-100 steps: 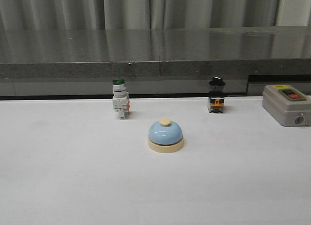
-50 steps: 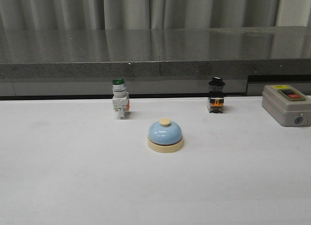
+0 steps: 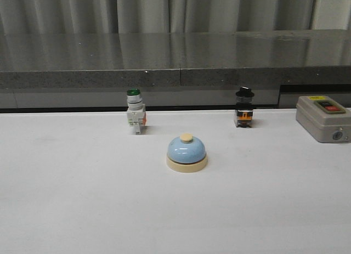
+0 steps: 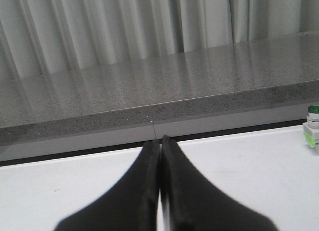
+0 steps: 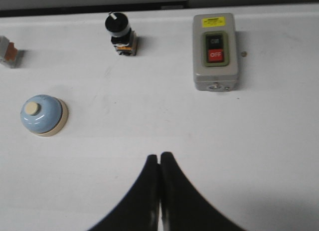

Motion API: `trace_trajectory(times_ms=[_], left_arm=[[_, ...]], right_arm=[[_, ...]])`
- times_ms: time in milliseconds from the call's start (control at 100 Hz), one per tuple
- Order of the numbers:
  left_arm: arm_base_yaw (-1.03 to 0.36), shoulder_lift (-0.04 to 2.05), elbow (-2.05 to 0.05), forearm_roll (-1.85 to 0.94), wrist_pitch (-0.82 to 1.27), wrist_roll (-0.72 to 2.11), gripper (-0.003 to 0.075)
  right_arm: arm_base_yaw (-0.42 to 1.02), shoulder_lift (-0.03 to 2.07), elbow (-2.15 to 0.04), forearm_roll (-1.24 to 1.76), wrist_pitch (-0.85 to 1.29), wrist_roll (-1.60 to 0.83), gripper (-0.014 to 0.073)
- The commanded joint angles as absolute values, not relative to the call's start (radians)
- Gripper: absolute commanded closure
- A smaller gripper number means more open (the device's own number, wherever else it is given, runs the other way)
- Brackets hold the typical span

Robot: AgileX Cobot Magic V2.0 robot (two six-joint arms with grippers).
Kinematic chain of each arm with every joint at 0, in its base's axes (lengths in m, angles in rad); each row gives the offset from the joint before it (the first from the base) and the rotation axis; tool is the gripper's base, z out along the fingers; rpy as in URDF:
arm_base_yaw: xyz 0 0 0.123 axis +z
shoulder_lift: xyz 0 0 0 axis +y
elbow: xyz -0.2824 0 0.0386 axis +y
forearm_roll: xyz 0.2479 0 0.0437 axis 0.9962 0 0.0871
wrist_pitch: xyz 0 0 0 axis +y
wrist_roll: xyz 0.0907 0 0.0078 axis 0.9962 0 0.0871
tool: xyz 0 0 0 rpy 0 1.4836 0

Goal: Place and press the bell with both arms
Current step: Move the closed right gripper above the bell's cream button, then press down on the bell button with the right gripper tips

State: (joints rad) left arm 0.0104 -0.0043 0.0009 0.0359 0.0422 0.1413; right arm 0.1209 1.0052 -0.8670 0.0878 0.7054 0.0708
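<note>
On my front feed the bell sits upright near the middle of the white table, blue dome up and cream knob on top, with nothing touching it. From the bell, the green-capped switch stands at about ten o'clock and the black-knobbed switch at about one o'clock — both near the table's far edge, under the grey stone ledge. The grey control box with its red and black buttons lies at about two o'clock, well apart from the bell. Neither arm shows in the front feed. My left gripper is clenched with its fingertips pressed together on nothing, hanging above bare table and facing the ledge; the green-capped switch just peeks in at the edge of that wrist feed. My right gripper is likewise pinched closed and empty — it looks down on the table, with the bell well off to its left and the control box ahead to its right.
</note>
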Motion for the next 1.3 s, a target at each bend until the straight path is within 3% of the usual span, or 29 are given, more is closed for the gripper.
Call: trace_trajectory(times_ms=[0, 330, 650, 1290], left_arm=[[0.012, -0.034, 0.042, 0.034, -0.037, 0.132, 0.074], [0.012, -0.034, 0.042, 0.034, -0.037, 0.132, 0.0739], [0.012, -0.034, 0.042, 0.034, -0.037, 0.132, 0.0739], [0.012, -0.034, 0.042, 0.034, -0.037, 0.132, 0.074]], right_arm=[[0.166, 1.085, -0.946, 0.105, 0.639, 0.048, 0.0654], [0.37, 1.463, -1.159, 0.105, 0.64, 0.048, 0.0654], [0.479, 1.735, -1.353, 0.105, 0.674, 0.047, 0.0654], [0.544, 1.908, -1.484, 0.107, 0.703, 0.047, 0.0654]])
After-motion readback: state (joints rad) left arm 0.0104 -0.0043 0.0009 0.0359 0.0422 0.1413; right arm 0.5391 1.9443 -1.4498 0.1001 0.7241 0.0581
